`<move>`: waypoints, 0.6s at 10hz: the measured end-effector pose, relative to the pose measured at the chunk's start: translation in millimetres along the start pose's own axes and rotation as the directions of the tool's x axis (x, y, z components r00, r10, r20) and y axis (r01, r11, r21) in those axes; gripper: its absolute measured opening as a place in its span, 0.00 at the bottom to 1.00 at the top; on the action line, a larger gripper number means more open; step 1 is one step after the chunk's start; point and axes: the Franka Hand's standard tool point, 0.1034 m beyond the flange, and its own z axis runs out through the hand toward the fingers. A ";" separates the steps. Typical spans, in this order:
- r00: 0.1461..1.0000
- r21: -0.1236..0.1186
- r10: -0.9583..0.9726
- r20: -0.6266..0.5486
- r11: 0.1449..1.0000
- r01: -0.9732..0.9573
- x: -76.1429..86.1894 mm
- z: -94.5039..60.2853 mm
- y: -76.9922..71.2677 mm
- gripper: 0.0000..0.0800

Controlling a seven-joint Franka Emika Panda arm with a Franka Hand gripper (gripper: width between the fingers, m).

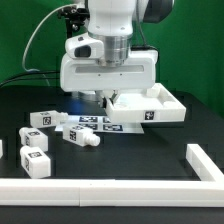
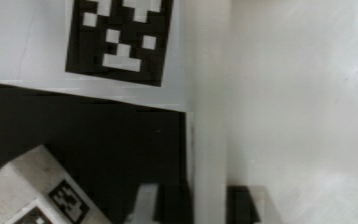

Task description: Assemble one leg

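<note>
The white rimmed panel (image 2: 282, 110) filled your wrist view, its edge running between the jaws; they gripped it. Several legs (image 1: 82, 136) lay on the counter (image 1: 130, 155) beside them.

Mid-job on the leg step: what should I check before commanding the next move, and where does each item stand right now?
1. The hand holds a leg: not ok; only the panel edge lies between its fingers.
2. Jaws open or shut: shut on the panel edge.
3. A loose leg is available: ok; several lie on the table, to the exterior view's left of the hand.
4. The panel's tag is readable: cannot tell; the sharp tag in the wrist view is on the sheet on the table.
5. The panel sits flat on the table: not ok; the hand holds it above the table.
</note>
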 end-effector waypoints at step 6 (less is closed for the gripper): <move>0.989 -0.021 0.128 0.068 0.992 -0.127 85.3 -26.1 39.1 0.07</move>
